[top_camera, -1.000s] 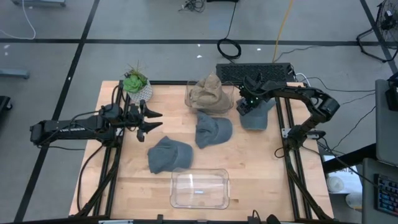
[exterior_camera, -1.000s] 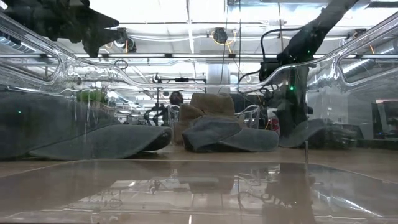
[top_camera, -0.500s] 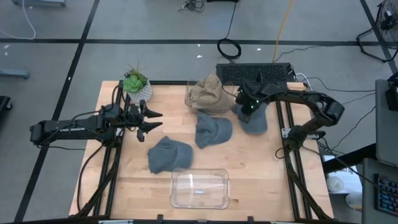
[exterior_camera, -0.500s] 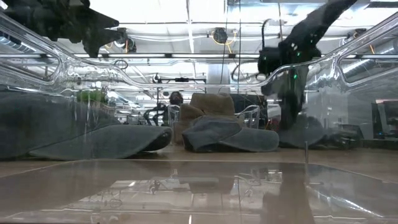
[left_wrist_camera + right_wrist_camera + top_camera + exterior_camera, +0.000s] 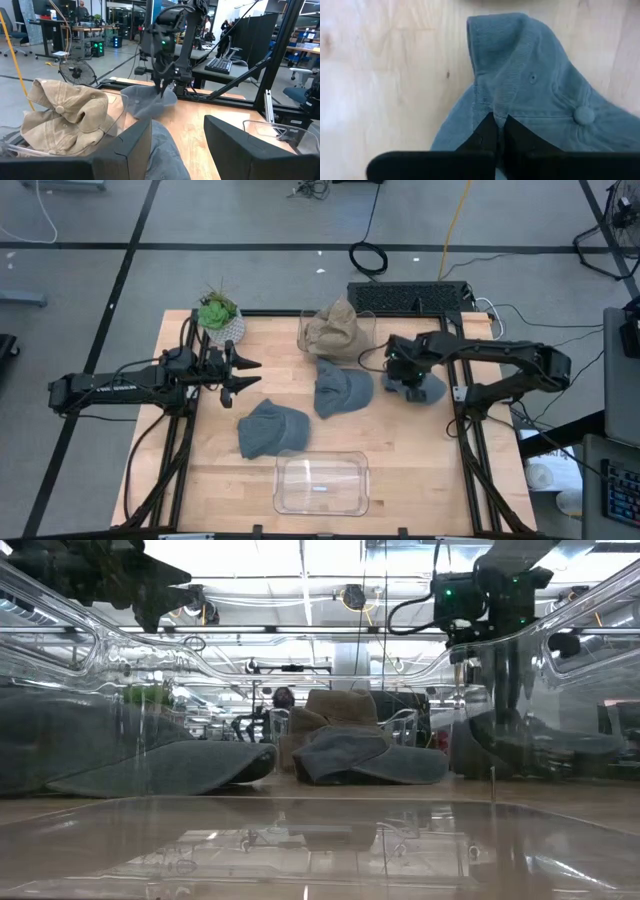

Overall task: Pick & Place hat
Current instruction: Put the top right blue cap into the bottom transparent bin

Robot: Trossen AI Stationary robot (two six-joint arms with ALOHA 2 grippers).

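The grey-blue cap (image 5: 540, 95) is soft cotton with a top button and small eyelets. It hangs crumpled over the table's (image 5: 420, 450) right side, perhaps clear of the wood. The right gripper (image 5: 499, 131) has its jaws clamped on a fold of it. The left gripper (image 5: 243, 374) waits at the left, jaws apart.

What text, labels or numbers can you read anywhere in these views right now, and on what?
White lettering on the left arm: too small and blurred to read.
Grey hat pinched by the right gripper: no print or logo visible.
Tan hat, clear bin: no text visible.
Nothing else legible.
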